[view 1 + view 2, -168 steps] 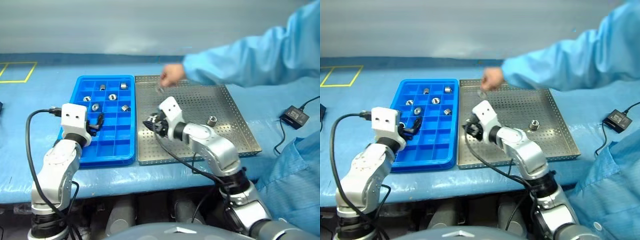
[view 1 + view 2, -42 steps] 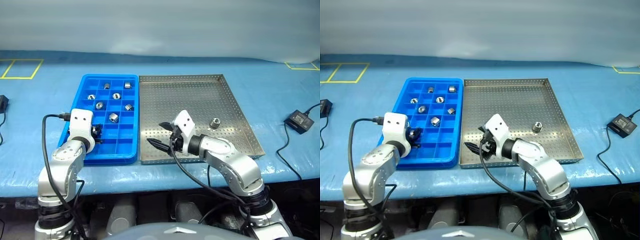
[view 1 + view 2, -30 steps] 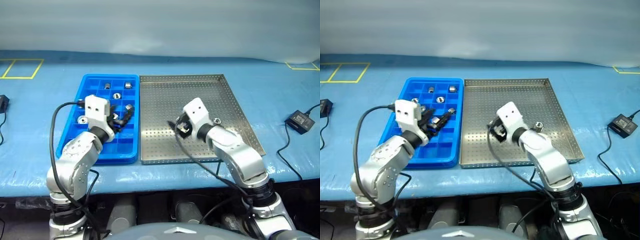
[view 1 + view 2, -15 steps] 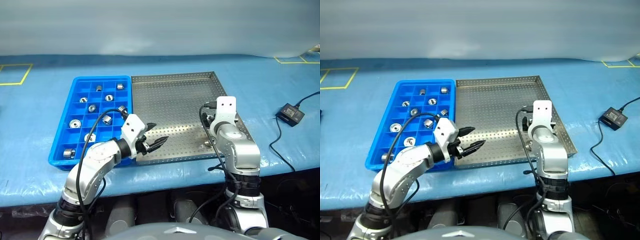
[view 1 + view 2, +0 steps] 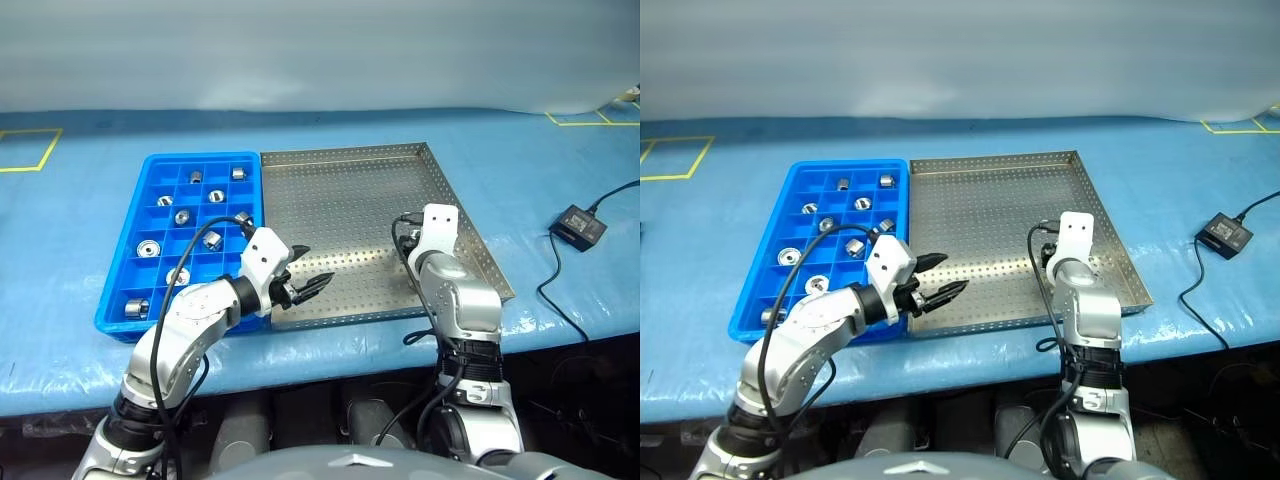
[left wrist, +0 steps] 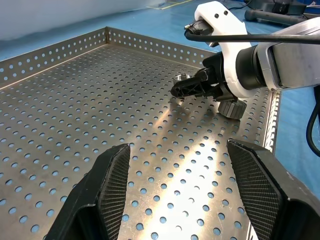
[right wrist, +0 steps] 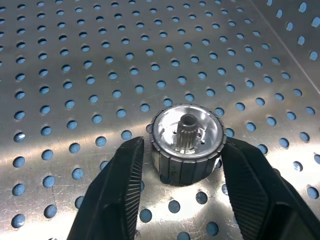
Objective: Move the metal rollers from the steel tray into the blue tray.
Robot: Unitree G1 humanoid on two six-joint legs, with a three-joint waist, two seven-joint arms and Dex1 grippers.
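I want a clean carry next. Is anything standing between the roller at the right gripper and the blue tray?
Yes: the left gripper hangs open over the steel tray near the blue tray, roughly on the way for the roller.

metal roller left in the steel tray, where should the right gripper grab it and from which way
Grip the metal roller across its ribbed outer wall, coming down from above. It stands on end on the steel tray, hub up, and the right gripper fingers already flank it.
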